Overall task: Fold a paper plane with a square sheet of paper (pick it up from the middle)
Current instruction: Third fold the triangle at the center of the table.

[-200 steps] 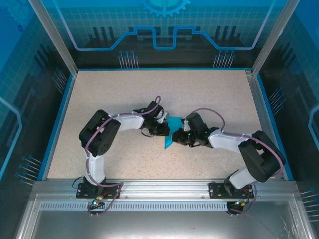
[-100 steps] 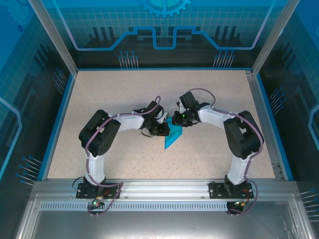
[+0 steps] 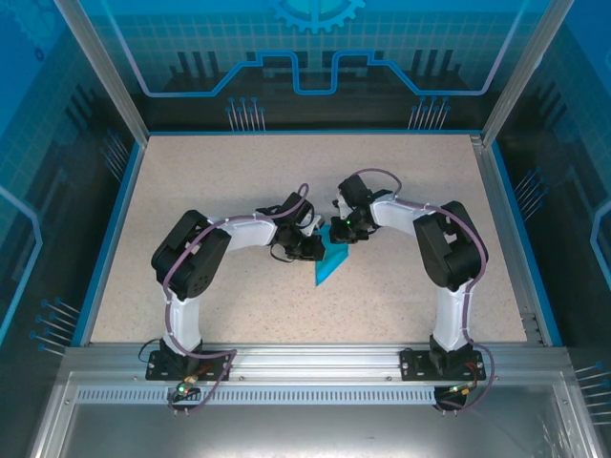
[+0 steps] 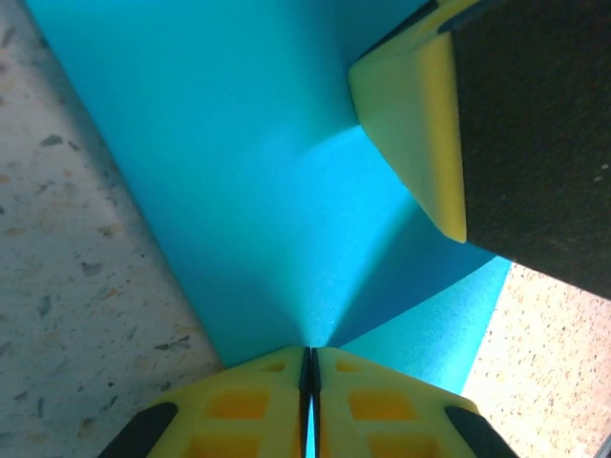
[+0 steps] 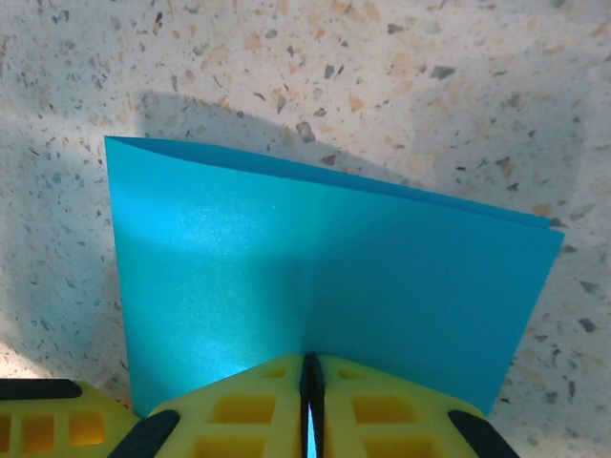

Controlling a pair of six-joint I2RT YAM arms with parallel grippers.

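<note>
Speckled beige table (image 3: 210,191) inside blue walls, seen from above. At the table's middle, folded sheet of paper (image 3: 329,262), sharp point toward the table's near edge. Left gripper (image 3: 320,250) and right gripper (image 3: 342,232) both on its far part.

From left wrist: yellow jaws of left gripper (image 4: 308,358) pressed together, pressing down on the paper (image 4: 248,191); one finger (image 4: 410,105) of right gripper touching it.

From right wrist: jaws of right gripper (image 5: 308,363) closed likewise, pressing on the paper's (image 5: 315,277) face, above the table (image 5: 334,76).

My jaws are yellow and black. The folded paper (image 5: 325,286) is plain cyan-blue on every face, unmarked. The worktop (image 3: 210,191) is beige, speckled with dark grey and orange flecks, edged in blue.
</note>
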